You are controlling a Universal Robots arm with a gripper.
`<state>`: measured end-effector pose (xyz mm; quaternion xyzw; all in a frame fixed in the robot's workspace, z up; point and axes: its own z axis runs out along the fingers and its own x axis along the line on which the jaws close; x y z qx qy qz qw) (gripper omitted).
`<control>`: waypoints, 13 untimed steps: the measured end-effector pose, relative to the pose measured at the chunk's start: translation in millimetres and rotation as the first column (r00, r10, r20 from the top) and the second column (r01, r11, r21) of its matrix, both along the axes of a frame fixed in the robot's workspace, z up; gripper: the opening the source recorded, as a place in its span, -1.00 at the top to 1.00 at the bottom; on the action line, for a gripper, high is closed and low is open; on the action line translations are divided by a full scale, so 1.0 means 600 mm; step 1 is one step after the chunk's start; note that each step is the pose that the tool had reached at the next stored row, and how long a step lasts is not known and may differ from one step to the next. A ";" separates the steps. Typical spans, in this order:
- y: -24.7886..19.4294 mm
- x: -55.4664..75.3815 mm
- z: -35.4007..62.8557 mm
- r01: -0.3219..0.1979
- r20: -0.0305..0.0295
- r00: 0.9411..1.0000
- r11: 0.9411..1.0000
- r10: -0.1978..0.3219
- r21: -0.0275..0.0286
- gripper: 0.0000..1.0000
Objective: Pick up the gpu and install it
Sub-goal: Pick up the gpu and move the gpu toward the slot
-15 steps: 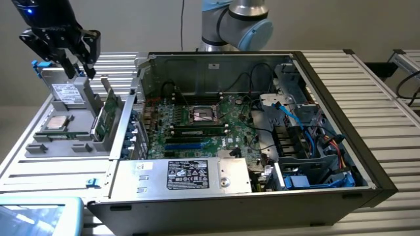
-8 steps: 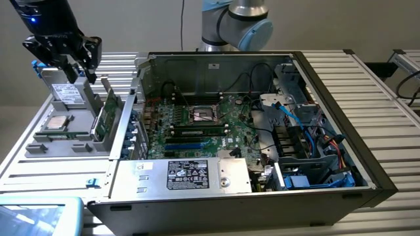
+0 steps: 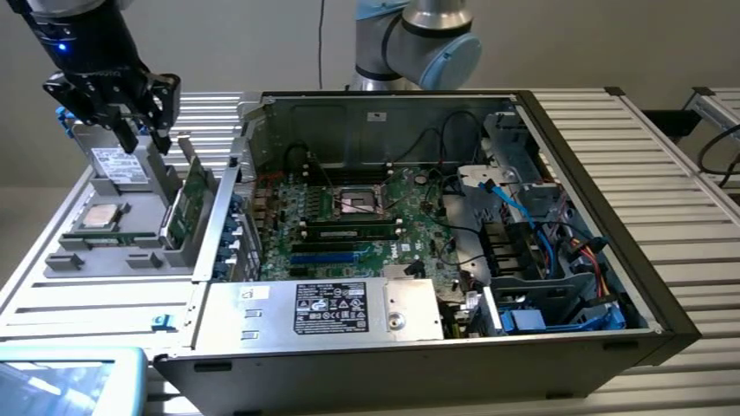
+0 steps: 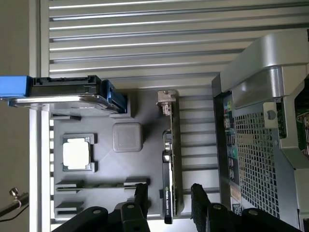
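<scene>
The gpu (image 4: 171, 145) stands on its long edge in a slot of the grey holder (image 3: 69, 260), on the side of the holder nearest the open computer case (image 3: 555, 364). In the exterior view the card's long axis runs from near to far, parallel to the case's left wall. Its silver bracket end points to the far side, and the black cooler face is turned away from the case. The gripper (image 4: 169, 189) hangs over the card with its jaws open. In the wrist view one of the fingers (image 4: 141, 195) sits on each side of the card, with a gap on both sides, so nothing is gripped. The holder lies on the slatted tabletop (image 3: 682, 217), left of the case, and also carries a drive (image 3: 116, 165) at its far end.
</scene>
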<state>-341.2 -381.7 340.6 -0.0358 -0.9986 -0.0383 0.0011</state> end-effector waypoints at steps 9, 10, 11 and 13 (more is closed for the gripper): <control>-0.0013 -0.013 -0.023 0.000 0.013 1.000 1.000 0.000 0.002 0.01; -0.0016 -0.013 -0.026 0.000 0.013 1.000 1.000 0.000 0.002 0.01; -0.0019 -0.013 -0.029 0.000 0.013 1.000 1.000 0.000 0.003 0.01; -0.0026 -0.013 -0.035 0.000 0.013 1.000 1.000 0.000 0.003 0.01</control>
